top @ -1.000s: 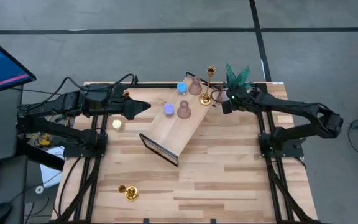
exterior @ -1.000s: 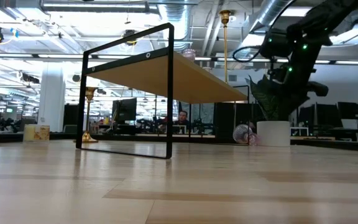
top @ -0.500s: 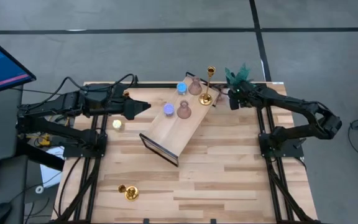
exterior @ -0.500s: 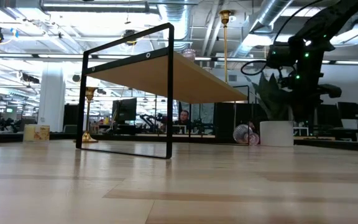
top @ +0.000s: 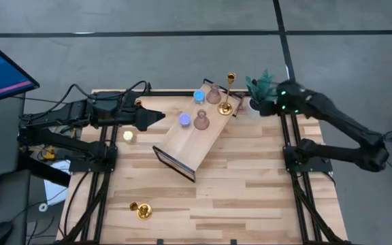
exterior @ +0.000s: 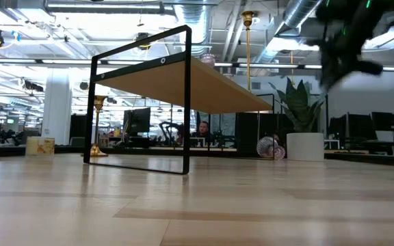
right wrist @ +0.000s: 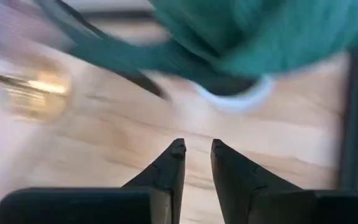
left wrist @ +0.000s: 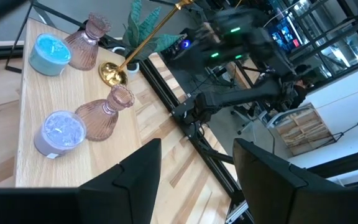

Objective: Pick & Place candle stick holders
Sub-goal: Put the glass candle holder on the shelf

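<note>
A wooden shelf (top: 192,136) on a black frame stands mid-table. On it stand a blue holder (top: 199,96), a violet one (top: 184,119), two pink bulbous ones (top: 214,94) (top: 201,121) and a tall gold stemmed one (top: 226,105). A yellow holder (top: 128,135) and a gold one (top: 140,210) sit on the table. A pink one (exterior: 269,146) lies beside the white pot. My left gripper (left wrist: 197,162) hovers open at the shelf's left end. My right gripper (right wrist: 197,149) hangs above the table by the pot, with a narrow gap and nothing in it.
A green plant (top: 260,85) in a white pot (exterior: 303,145) stands at the far right, just under my right arm. A monitor (top: 2,68) sits off the table's left edge. Bare wood lies along the near half of the table (top: 237,197).
My right gripper has risen and drawn back toward the table's right edge, away from the gold stemmed holder and past the plant, tipping as it went. It carries nothing. The holders stand as before.
</note>
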### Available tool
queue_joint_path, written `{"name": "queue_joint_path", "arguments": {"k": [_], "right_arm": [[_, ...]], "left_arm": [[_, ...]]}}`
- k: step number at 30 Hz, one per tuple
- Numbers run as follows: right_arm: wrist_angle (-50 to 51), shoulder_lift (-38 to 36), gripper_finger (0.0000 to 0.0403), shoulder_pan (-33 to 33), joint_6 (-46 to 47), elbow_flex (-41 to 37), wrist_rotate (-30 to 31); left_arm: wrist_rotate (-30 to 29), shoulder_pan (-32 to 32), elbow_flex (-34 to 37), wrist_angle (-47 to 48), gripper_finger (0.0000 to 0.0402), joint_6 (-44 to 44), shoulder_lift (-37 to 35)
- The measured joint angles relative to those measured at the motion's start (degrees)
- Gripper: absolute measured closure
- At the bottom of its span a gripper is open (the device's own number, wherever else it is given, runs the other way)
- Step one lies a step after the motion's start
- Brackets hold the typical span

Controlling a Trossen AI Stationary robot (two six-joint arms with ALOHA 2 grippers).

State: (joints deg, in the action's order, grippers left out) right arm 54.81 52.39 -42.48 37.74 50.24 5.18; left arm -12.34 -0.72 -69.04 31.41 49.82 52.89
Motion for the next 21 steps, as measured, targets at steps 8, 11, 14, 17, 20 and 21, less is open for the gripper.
{"name": "queue_joint_path", "arguments": {"k": [8,11,14,17,20,21], "right_arm": [[-0.1,7.0,0.0339,-0.4,-4.2,24.1,7.1],[0.1,15.8,0.0341,-3.9,-10.0,34.9,6.9],[2.2,26.0,0.0342,-6.6,-14.6,46.1,6.7],[6.8,36.7,0.0340,-8.7,-18.3,57.1,6.7],[11.5,46.0,0.0326,-10.5,-22.2,67.2,4.9],[12.9,48.8,0.0317,-10.9,-22.9,70.0,4.1]], "left_arm": [[0.0,0.0,0.0,0.0,0.0202,0.0,0.0],[-0.1,0.0,0.0,-0.3,0.0202,0.1,0.0],[-0.1,0.0,0.0,-0.5,0.0202,0.6,0.0],[-0.1,0.0,0.0,-0.6,0.0202,1.6,0.0],[0.0,0.0,0.0,-0.6,0.0202,1.7,0.0],[0.0,0.0,0.0,-0.6,0.0202,1.7,0.0]]}}
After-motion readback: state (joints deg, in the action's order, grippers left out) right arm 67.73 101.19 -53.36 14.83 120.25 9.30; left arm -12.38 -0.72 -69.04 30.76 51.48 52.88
